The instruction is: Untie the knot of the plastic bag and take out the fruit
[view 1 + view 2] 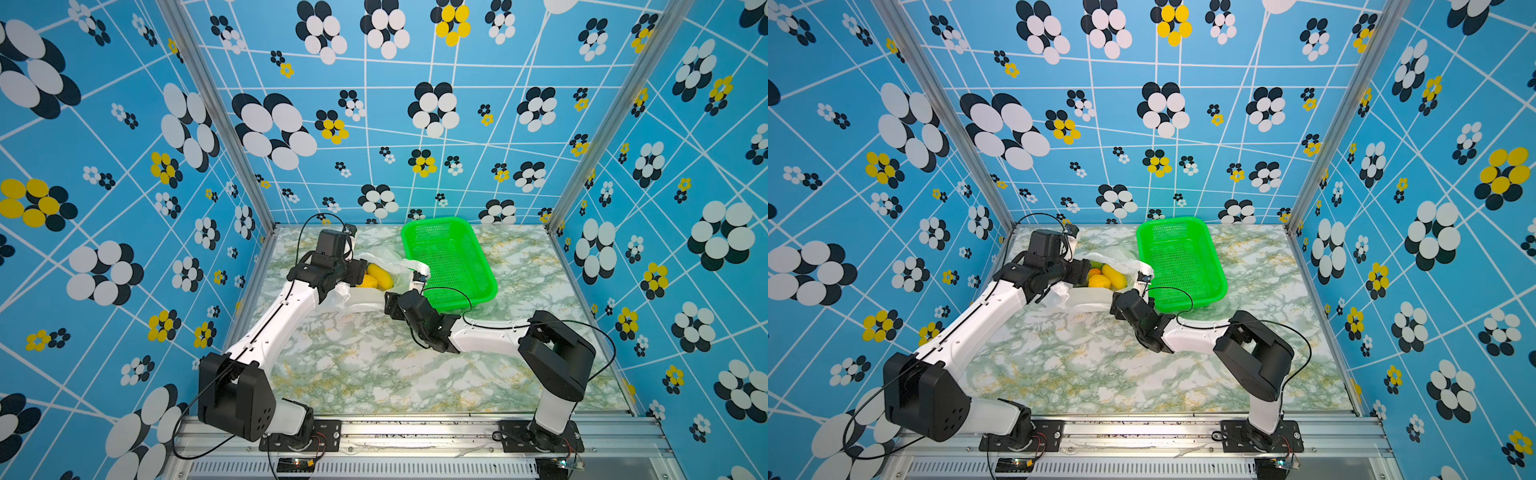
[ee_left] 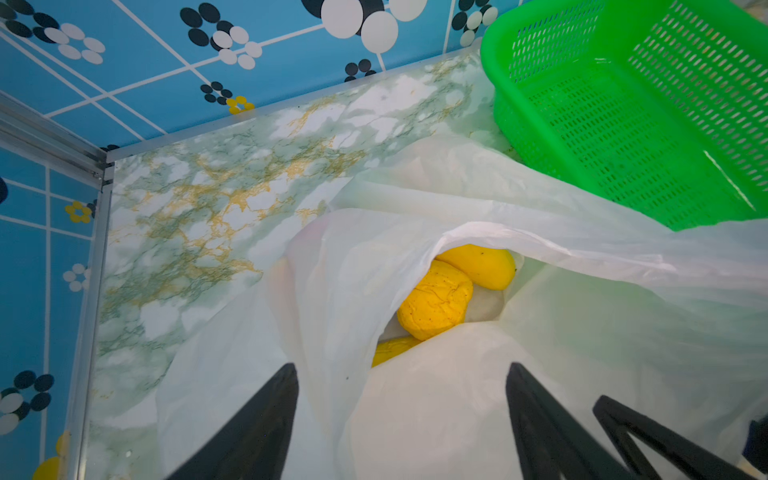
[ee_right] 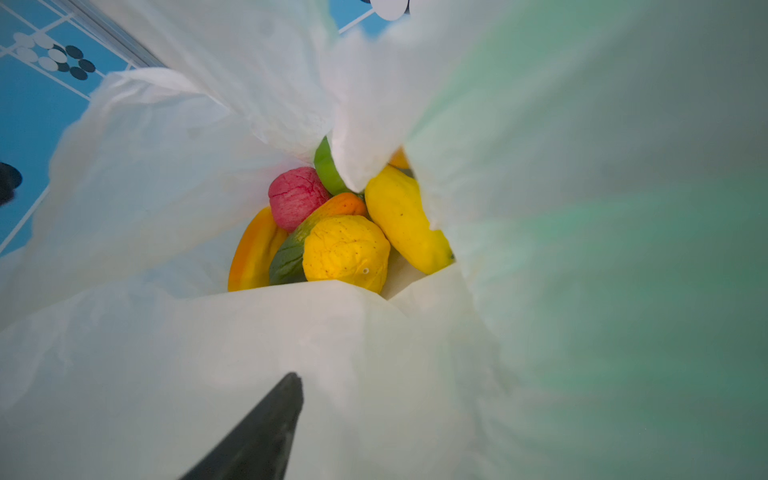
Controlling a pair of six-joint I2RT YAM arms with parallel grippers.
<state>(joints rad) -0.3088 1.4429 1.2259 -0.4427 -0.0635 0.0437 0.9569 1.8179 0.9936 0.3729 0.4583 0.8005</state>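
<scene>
Light was bright and even, with faint, soft shadows. Both top views bowed at the edges. In the right wrist view the plastic bag point(image 3: 582, 257) blurred green-grey; the fruit point(image 3: 345, 249) was sharp.

Blue walls point(image 1: 374, 83) with black, white and yellow flower prints enclose a green-veined marble tabletop point(image 1: 353, 365) on 3 sides

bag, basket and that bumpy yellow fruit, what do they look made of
The plastic bag looks like thin, translucent white film: crinkly, with fruit colour showing through. The green basket seems rigid, glossy moulded plastic, slotted all over. The bumpy yellow fruit is likely a matte foam or soft-plastic toy, judging by its wrinkled, speckled skin.
</scene>
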